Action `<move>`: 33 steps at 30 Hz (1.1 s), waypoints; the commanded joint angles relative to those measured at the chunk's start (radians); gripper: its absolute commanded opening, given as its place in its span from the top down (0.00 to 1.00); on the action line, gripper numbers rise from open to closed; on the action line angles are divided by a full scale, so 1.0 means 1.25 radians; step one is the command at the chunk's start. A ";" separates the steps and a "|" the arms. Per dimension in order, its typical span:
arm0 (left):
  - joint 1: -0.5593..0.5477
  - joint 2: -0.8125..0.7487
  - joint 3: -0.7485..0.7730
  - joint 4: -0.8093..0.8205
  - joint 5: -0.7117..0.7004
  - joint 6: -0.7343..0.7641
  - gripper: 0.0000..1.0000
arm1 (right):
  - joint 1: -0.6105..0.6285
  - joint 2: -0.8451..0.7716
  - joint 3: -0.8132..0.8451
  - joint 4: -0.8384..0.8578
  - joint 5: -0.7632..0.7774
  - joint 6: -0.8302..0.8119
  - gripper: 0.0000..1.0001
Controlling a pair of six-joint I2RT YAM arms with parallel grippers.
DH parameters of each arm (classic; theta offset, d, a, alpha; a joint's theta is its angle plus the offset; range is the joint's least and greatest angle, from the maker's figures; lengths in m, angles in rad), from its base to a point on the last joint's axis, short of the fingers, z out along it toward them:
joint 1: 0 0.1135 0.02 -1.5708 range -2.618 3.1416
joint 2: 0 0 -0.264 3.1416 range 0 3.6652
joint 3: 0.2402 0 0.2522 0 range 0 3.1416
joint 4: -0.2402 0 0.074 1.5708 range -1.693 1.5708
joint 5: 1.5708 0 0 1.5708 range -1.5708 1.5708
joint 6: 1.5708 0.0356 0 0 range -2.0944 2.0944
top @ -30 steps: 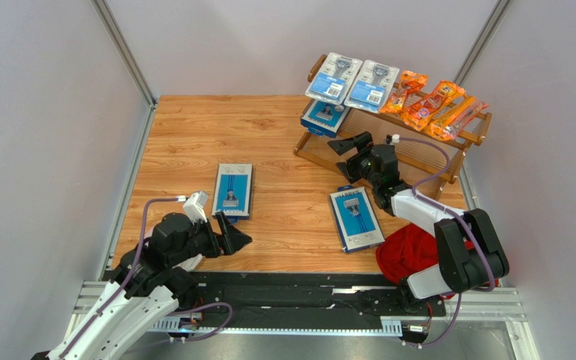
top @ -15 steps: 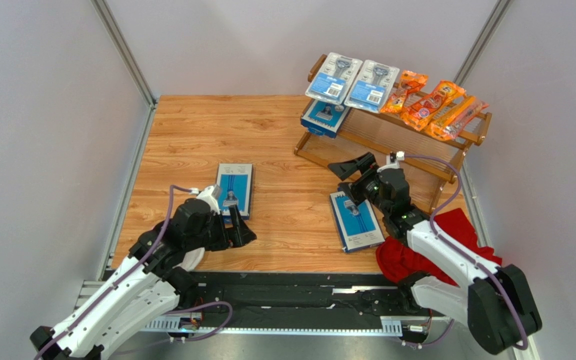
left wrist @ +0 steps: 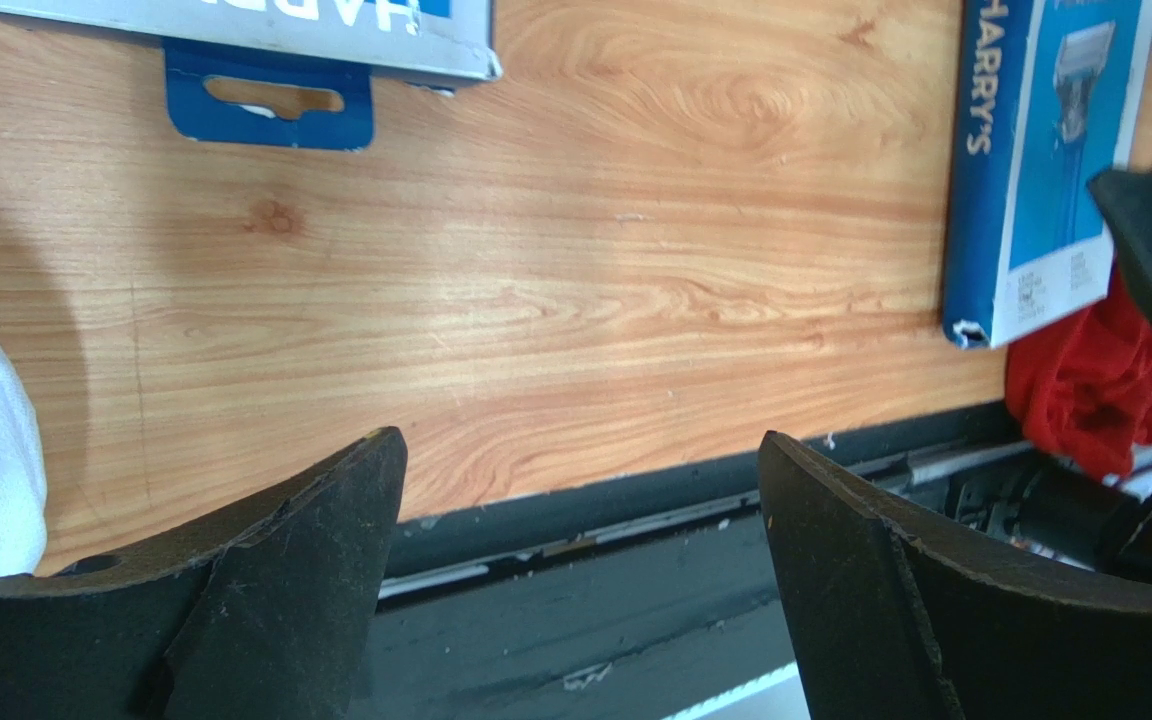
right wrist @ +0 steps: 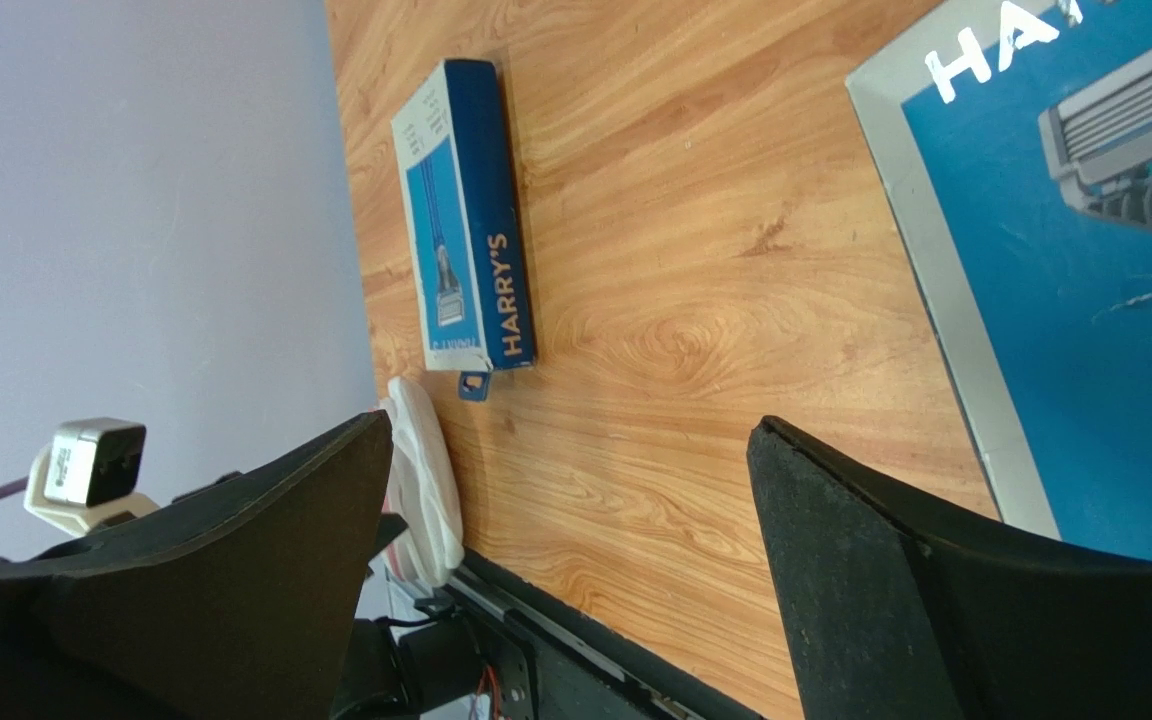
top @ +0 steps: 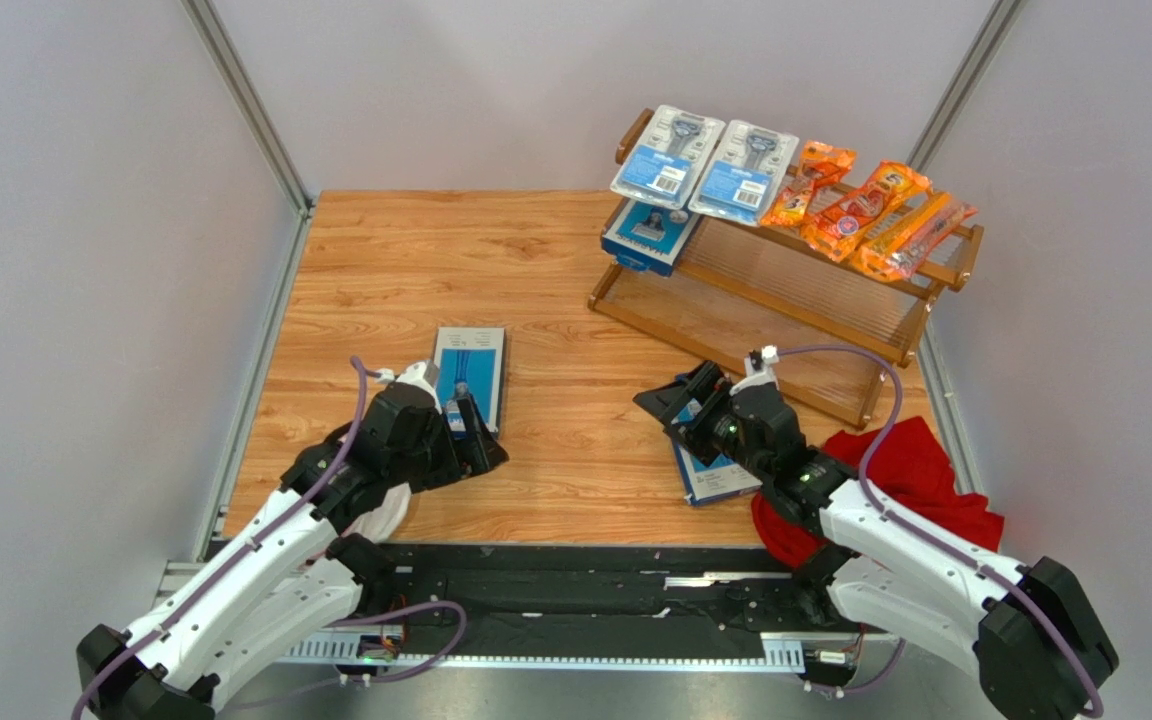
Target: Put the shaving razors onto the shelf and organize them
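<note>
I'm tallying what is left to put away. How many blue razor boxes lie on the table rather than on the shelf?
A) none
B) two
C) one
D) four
B: one blue box lies by the left gripper and another by the right gripper, both flat on the table; a third box is already on the shelf.

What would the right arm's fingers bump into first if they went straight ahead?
Most likely the bare wooden table, right beside the nearer blue razor box. The open right fingers tilt down toward the wood. The other blue box lies farther along, though depth is unclear.
</note>
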 commanded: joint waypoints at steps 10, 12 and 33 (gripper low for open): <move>0.200 -0.147 -0.283 0.276 0.094 -0.260 0.21 | 0.103 0.033 0.021 0.058 0.048 0.018 0.08; 0.222 -0.163 -0.298 0.273 0.085 -0.266 0.27 | 0.110 0.031 0.014 0.071 0.048 0.018 0.09; 0.365 -0.089 -0.391 0.451 0.071 -0.262 0.44 | 0.242 0.097 -0.028 0.155 0.104 0.065 0.10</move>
